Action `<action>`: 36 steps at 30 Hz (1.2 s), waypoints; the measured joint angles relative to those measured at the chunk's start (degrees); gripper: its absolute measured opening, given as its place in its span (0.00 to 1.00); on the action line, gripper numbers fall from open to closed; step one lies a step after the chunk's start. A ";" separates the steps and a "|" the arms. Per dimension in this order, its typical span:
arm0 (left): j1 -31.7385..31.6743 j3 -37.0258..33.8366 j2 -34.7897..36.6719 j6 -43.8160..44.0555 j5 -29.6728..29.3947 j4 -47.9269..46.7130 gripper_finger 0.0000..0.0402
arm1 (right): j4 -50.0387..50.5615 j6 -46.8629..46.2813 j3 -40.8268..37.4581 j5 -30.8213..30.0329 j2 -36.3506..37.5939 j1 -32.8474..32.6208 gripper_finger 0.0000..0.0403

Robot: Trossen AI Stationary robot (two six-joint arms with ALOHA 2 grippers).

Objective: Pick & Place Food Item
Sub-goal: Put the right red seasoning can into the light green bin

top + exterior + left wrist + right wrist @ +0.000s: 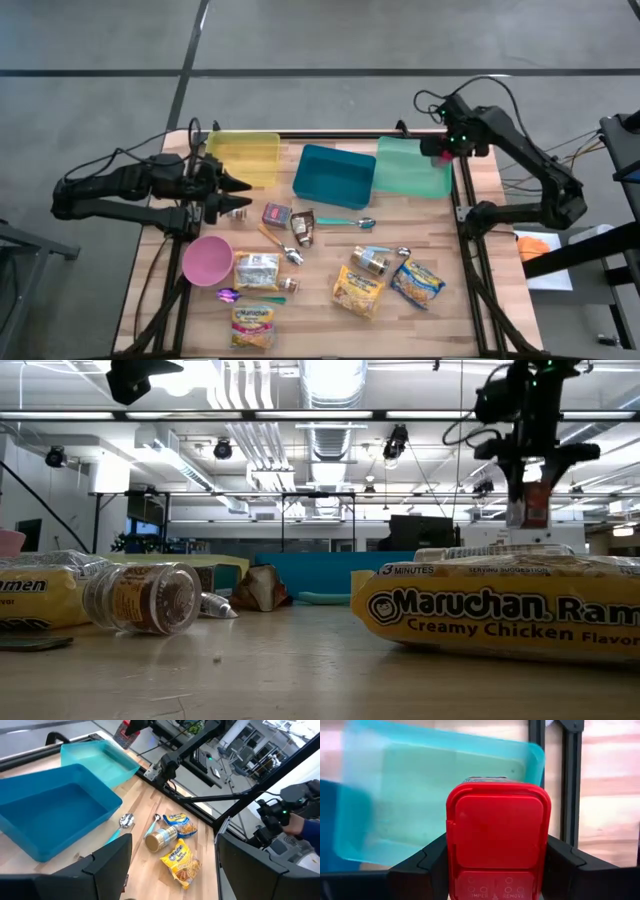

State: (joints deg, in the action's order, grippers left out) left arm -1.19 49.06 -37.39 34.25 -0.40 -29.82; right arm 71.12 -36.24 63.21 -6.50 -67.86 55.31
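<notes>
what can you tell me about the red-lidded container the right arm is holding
The container has a squarish red plastic flip lid with embossed lettering and rounded corners; its body is mostly hidden. It is clamped between the right gripper fingers, held in the air above the light teal bin at the table's far right, touching nothing else.

**Readable print on the table's food items**

The ramen packet (pixel 500 610) nearest the low camera reads "Maruchan Ram…", "Creamy Chicken Flavor", with "3 MINUTES" along its top edge. Left of it, another packet (pixel 35 595) shows "…amen". The red lid (pixel 498 840) bears embossed "REMOVE".
</notes>
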 joint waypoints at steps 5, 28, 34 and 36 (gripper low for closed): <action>0.00 0.00 -2.07 0.64 -0.02 0.00 0.74 | -2.42 2.28 -4.00 0.57 -1.73 0.85 0.52; -0.02 0.00 -3.97 4.16 0.00 0.90 0.74 | -4.51 -6.23 -0.87 -2.76 -11.18 -1.44 0.52; -0.01 0.00 -3.97 2.83 0.00 0.88 0.74 | -9.41 -6.16 -0.58 0.97 -14.27 -5.49 0.52; -0.02 0.00 -3.95 2.14 0.00 0.87 0.74 | -11.45 -6.19 -0.56 1.13 -15.24 -7.29 0.52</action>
State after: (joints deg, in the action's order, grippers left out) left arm -1.21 49.06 -41.34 36.39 -0.40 -28.95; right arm 59.67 -42.43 62.65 -5.37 -83.10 48.02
